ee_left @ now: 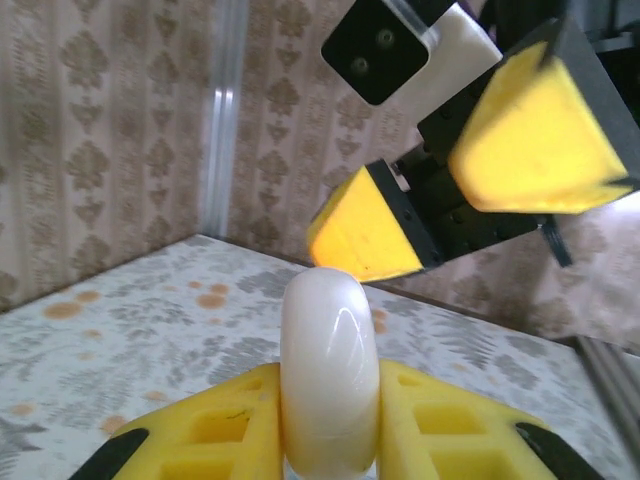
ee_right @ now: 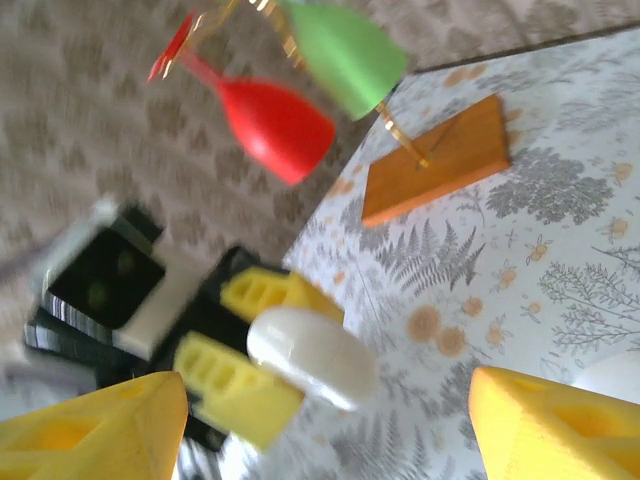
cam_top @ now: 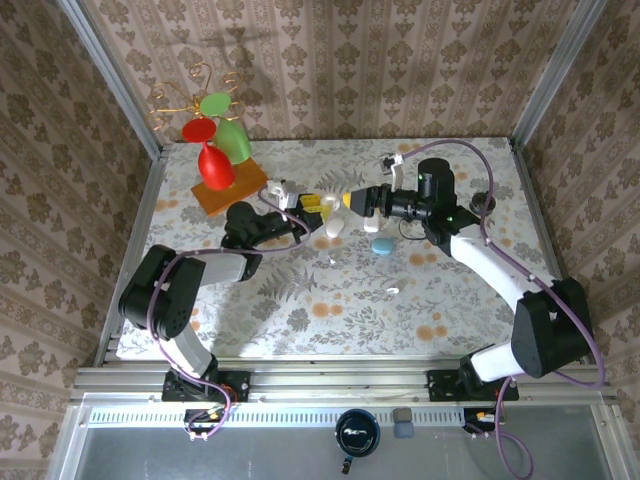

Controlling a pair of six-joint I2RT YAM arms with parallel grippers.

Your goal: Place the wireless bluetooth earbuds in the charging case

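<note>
The white charging case (ee_left: 330, 340) is clamped upright between the yellow fingers (ee_left: 450, 430) of the left gripper (ee_left: 330, 425), above the floral table (cam_top: 300, 310). The right gripper (ee_left: 445, 185) is held just beyond the case, with its jaws spread well apart and nothing gripped. A blue case (cam_top: 381, 246) is seen on the table beneath the right gripper. A tiny white earbud (cam_top: 392, 290) is seen lying on the table nearer the arms' bases, apart from both cases.
</note>
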